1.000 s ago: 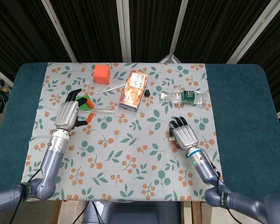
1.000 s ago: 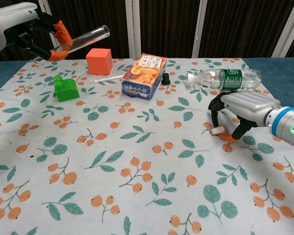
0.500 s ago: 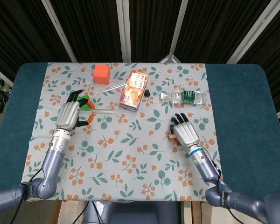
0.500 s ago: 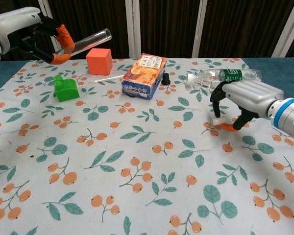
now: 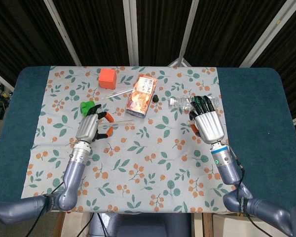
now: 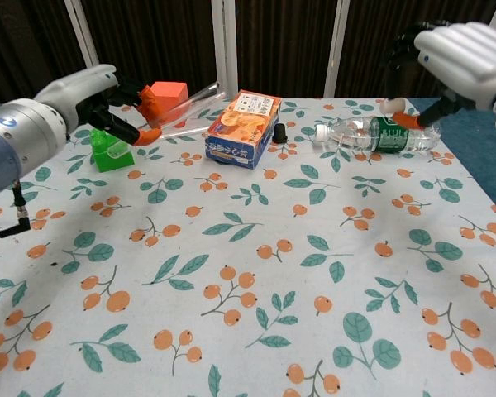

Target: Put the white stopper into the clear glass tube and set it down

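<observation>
My left hand (image 5: pixel 91 127) (image 6: pixel 97 96) grips the clear glass tube (image 5: pixel 122 122) (image 6: pixel 190 106) at its lower end. The tube is held above the table, and in the chest view its open mouth tilts up and to the right. My right hand (image 5: pixel 208 123) (image 6: pixel 455 56) is raised high over the water bottle. It pinches the small white stopper (image 6: pixel 391 106) between an orange-tipped thumb and a finger. The head view shows the stopper at the tip of the thumb. A wide gap separates the stopper from the tube's mouth.
An orange cube (image 5: pixel 107 78) (image 6: pixel 170 89), a green brick (image 5: pixel 87 105) (image 6: pixel 107 152), an orange juice box (image 5: pixel 141 96) (image 6: pixel 244 128), a black cap (image 5: pixel 156 97) (image 6: pixel 279 133) and a lying water bottle (image 5: pixel 186 102) (image 6: pixel 372 134) line the far half of the floral cloth. A thin clear pipette (image 5: pixel 119 92) lies by the box.
My right hand has lifted the stopper off the table and risen well above the bottle. My left hand has carried the tube rightward, toward the centre.
</observation>
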